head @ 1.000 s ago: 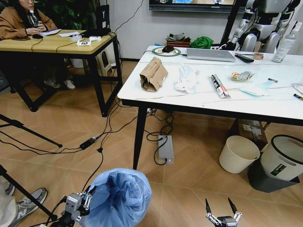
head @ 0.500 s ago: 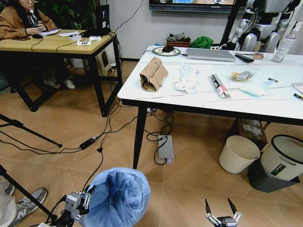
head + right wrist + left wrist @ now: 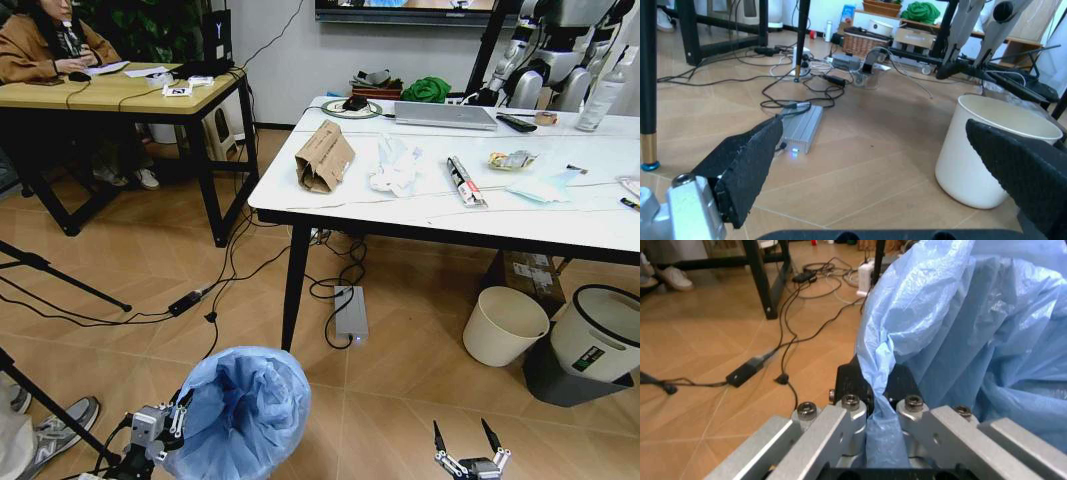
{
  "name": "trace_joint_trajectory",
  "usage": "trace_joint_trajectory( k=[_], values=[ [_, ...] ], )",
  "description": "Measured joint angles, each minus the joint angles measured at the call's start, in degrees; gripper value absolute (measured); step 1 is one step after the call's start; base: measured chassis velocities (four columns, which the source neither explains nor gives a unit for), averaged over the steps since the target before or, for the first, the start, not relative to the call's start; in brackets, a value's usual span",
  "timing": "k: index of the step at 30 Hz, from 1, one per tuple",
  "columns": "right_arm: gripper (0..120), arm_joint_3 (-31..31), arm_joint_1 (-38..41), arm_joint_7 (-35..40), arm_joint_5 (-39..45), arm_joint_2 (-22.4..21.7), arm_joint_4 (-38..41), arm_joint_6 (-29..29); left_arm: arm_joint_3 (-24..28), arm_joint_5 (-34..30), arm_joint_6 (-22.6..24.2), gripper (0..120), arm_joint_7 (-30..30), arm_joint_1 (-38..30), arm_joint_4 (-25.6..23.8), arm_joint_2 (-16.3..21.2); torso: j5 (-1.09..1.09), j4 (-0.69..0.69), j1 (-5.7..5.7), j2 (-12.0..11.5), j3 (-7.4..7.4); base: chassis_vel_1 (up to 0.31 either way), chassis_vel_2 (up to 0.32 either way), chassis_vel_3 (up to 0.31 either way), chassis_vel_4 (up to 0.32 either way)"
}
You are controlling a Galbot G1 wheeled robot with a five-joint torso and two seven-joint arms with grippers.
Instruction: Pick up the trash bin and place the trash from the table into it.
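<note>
Blue plastic lining the trash bin (image 3: 243, 412) is pinched at its rim by the left gripper (image 3: 172, 421); the right gripper (image 3: 468, 442) is held low, jaws wide.

The trash bin (image 3: 243, 415), lined in crinkled light-blue plastic, is sitting upright at 7 o'clock. The brown paper bag (image 3: 324, 156), white tissues (image 3: 394, 166) and wrappers (image 3: 465, 181) are lying on the marble bench (image 3: 420, 215) at 12 o'clock.

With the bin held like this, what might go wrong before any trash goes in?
The left gripper is shut on the bin's thin bag edge; the plastic may tear or slip, dropping it. Floor cables lie between it and the table and may snag. The right gripper hangs open, giving no support.
</note>
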Motion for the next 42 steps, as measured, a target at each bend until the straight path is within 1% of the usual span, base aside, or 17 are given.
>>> trace_joint_trajectory(
  k=[6, 19, 22, 26, 28, 37, 42],
  values=[
    [100, -0.04, 0.12, 0.16, -0.12, 0.00, -0.09, -0.03, -0.07, -0.54, 0.00, 0, 0.02, -0.44, 1.47, -0.20, 0.00, 0.00, -0.01, -0.02, -0.01, 0.000, 0.000, 0.000, 0.000],
    [100, -0.05, 0.06, 0.69, -0.31, 0.00, 0.05, -0.08, 0.04, -0.86, -0.60, 0, 0.58, -0.57, 1.47, -0.31, 0.01, 0.00, -0.02, -0.04, -0.03, -0.038, -0.030, -0.039, -0.037],
    [100, -0.02, -0.02, 0.70, -0.31, 0.00, 0.05, -0.08, 0.04, -0.70, -0.82, 0, 0.83, -0.58, 1.44, -0.32, 0.00, -0.03, -0.02, -0.04, -0.03, -0.079, -0.064, -0.074, -0.074],
    [100, -0.02, -0.08, 0.70, -0.30, 0.00, 0.06, -0.06, 0.05, -0.68, -1.09, 0, 0.96, -0.56, 1.39, -0.31, 0.00, -0.02, -0.02, -0.05, -0.03, -0.039, -0.027, -0.039, -0.039],
    [100, -0.03, -0.09, 0.70, -0.30, 0.00, 0.08, -0.04, 0.10, -1.01, -1.43, 0, 0.98, -0.53, 1.27, -0.30, 0.01, 0.01, -0.02, -0.05, -0.03, 0.000, 0.000, 0.000, 0.000],
    [100, -0.12, -0.02, 0.70, -0.30, 0.00, 0.04, -0.03, -0.07, -2.88, -2.74, 0, 0.97, -0.61, 1.90, 0.04, 0.01, 0.00, -0.02, -0.05, -0.04, 0.000, 0.000, 0.000, 0.000],
    [100, -0.24, 0.06, 0.70, -0.30, 0.00, -0.06, -0.03, -0.28, -2.81, -2.24, 0, 2.09, -0.58, 2.51, -0.16, 0.01, 0.00, -0.02, -0.05, -0.04, 0.000, 0.000, 0.000, 0.000]
  ],
)
